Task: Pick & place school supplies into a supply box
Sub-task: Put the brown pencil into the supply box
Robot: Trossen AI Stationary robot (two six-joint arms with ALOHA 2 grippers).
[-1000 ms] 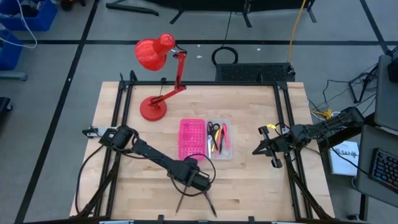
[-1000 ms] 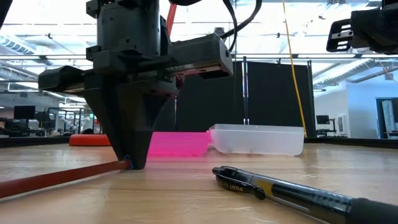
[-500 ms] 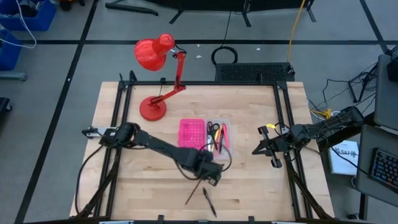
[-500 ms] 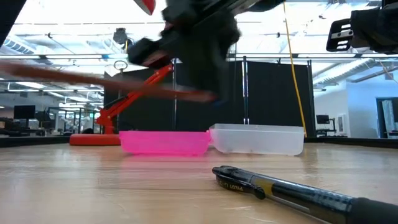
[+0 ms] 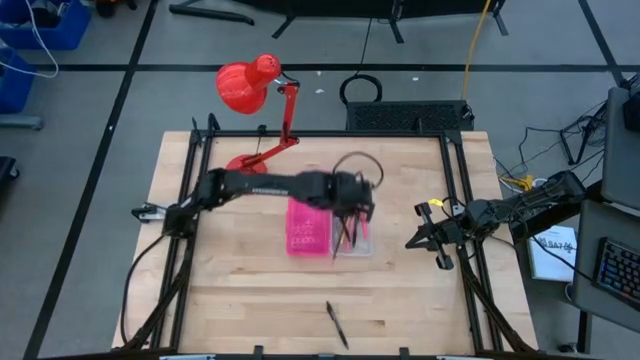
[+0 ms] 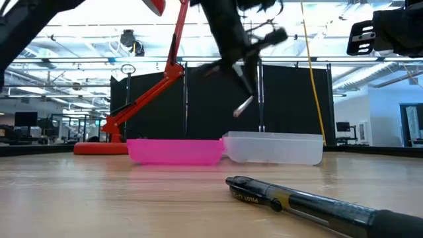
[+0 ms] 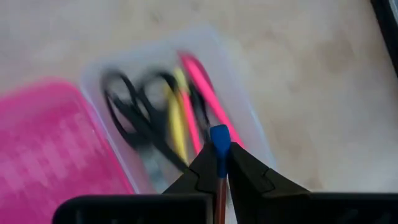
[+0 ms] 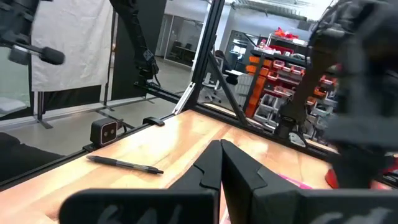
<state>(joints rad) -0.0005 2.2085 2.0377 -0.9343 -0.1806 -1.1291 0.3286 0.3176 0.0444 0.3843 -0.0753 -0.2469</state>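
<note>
Your left gripper [image 7: 219, 163] hangs above the box's clear tray [image 5: 352, 222], clenched on a blue-tipped pencil [image 7: 219, 149]. Your right gripper [image 5: 418, 240] waits, jaws closed, near the table's right edge; a black pen [image 5: 335, 325] lies apart.

Pale wooden surface [image 5: 240, 280], bearing a red desk lamp [image 5: 246, 175], a pink-and-clear supply box [image 5: 308, 232], one loose black pen [image 5: 336, 324].

Both arms are dark and thin; black cables loop off them; each gripper has two pointy black fingers.
</note>
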